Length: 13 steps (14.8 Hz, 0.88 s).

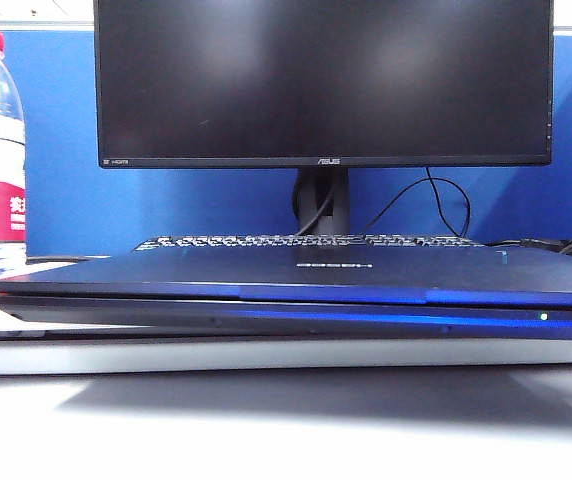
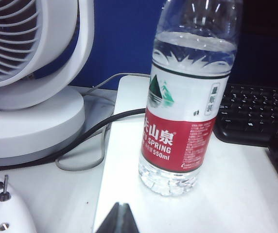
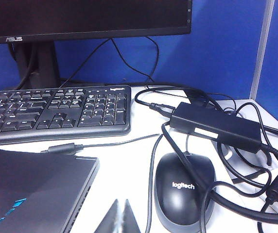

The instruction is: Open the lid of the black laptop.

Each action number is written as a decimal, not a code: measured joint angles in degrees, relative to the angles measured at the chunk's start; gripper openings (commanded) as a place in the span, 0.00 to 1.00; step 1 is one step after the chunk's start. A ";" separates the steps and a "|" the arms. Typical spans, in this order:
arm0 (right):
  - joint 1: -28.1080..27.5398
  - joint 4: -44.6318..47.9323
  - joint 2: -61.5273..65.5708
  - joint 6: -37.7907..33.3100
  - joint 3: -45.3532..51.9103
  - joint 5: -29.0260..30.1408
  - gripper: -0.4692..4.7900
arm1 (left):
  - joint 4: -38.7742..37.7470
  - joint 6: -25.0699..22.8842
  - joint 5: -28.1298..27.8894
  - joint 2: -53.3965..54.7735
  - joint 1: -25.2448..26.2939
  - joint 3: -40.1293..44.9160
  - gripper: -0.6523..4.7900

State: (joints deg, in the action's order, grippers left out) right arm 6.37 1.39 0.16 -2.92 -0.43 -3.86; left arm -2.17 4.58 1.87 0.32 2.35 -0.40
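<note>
Beside the closed black laptop (image 1: pixel 296 290), left gripper (image 2: pixel 120 218) and right gripper (image 3: pixel 120 217) fingers together, risking slipping off the thin lid (image 1: pixel 296 272)

exterior low, close, facing laptop (image 1: pixel 296 285) front, wrists flanking, sharing keyboard (image 3: pixel 56 111)

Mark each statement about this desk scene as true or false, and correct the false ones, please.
1. The lid of the black laptop is closed. True.
2. The left gripper holds the water bottle. False: its fingertips are shut and short of the bottle.
3. The mouse lies beside the right gripper. True.
4. The ASUS monitor shows a bright picture. False: its screen is dark.
5. The right gripper grips the lid. False: it is shut, beside the laptop's corner.
</note>
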 measured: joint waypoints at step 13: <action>0.02 0.04 0.00 -17.18 0.00 37.16 0.08 | 3.69 13.77 24.04 0.00 0.00 0.00 0.12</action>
State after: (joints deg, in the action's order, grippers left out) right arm 6.39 1.43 0.16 -20.10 -0.43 33.30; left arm 1.52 18.35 25.91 0.32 2.35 -0.40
